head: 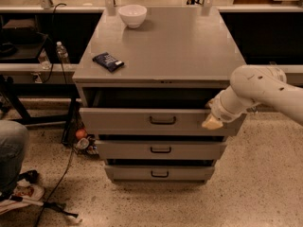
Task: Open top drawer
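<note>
**Off-centre pull could jam the drawer**

Nearest the camera, two lower drawers (pixel 161 150) sit below the top drawer (pixel 123 121). The top drawer stands a little way out, with a dark gap showing above its front. Its handle (pixel 163 120) is at centre, and nothing holds it. The gripper (pixel 212 122) is at the far right end of the drawer front, well apart from the handle. It is partly open and closing, but from this angle I cannot tell whether it is hooked on anything.

The main risk is a pull from that corner. It would likely twist the drawer in its slides and bind it, or the gripper could slip off the edge. A hard tug might also jolt the cabinet, sliding the packet (pixel 108 61) or the bowl (pixel 132 15) farther back on the counter (pixel 189 51).
</note>
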You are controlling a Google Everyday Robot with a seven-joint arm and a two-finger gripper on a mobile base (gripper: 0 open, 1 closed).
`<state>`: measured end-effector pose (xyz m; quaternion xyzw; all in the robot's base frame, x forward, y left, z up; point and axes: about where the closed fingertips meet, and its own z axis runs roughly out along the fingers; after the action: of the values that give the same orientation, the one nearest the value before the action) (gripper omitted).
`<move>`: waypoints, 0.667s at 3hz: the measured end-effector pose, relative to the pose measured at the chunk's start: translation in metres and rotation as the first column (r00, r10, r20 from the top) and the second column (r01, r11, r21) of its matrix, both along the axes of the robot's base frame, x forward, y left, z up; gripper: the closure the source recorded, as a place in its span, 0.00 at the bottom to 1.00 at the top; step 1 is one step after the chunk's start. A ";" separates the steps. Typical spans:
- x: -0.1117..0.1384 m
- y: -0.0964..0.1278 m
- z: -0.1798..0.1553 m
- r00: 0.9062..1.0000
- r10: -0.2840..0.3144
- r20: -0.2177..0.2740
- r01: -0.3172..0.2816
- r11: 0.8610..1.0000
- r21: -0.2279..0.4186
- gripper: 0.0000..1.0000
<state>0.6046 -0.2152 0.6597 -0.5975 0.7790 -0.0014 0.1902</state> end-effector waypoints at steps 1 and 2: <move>-0.002 -0.002 0.004 1.000 -0.007 0.002 0.007 1.000 0.002 0.95; -0.039 -0.031 0.012 0.992 -0.115 0.042 0.114 0.993 0.036 1.00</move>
<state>0.5652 -0.2459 0.6715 -0.5485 0.8075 -0.0123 0.2168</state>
